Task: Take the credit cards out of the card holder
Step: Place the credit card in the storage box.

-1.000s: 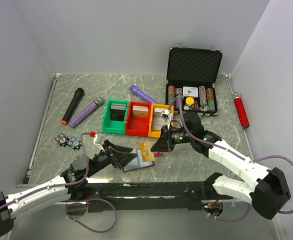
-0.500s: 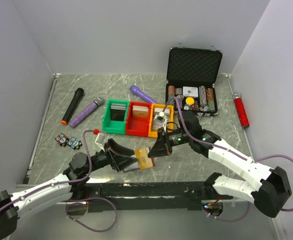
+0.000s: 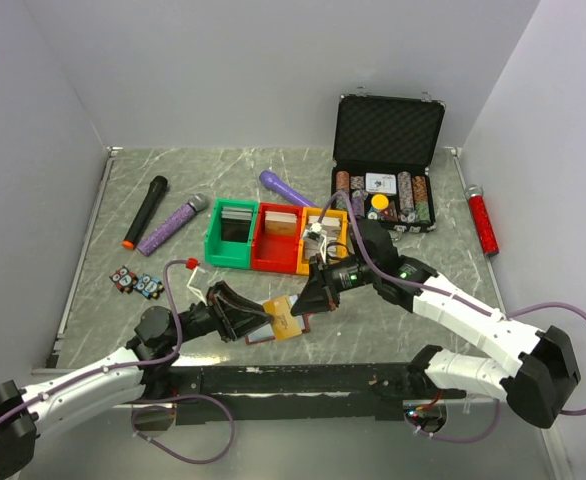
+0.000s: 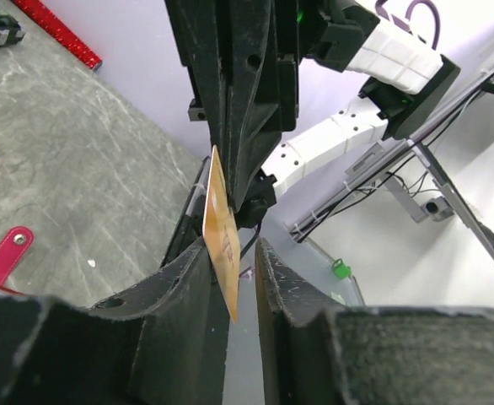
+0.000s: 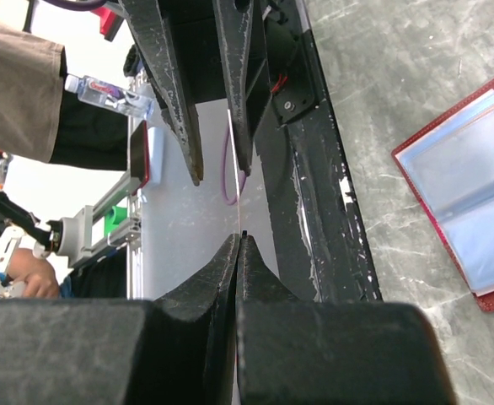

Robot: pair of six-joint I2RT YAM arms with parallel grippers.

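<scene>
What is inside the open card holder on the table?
Pale blue sleeves line the card holder; no card shows in them. From above, the gold card covers part of it.

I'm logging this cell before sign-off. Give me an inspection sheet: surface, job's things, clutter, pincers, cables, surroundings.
Surface: grey marbled table; no damage seen.
Job's things: card holder lies open on the table; gold card is out of it, held edge-on.
Clutter: three coloured bins, open chip case, black microphone, purple microphone, red tube.
Pincers: right pincer shut on the gold card; left pincer open, its fingers straddling the same card.
Cables: purple cable loops along the left arm, apart from the card.
Surroundings: white walls; the right wrist view shows a person beyond the table's near edge.
</scene>
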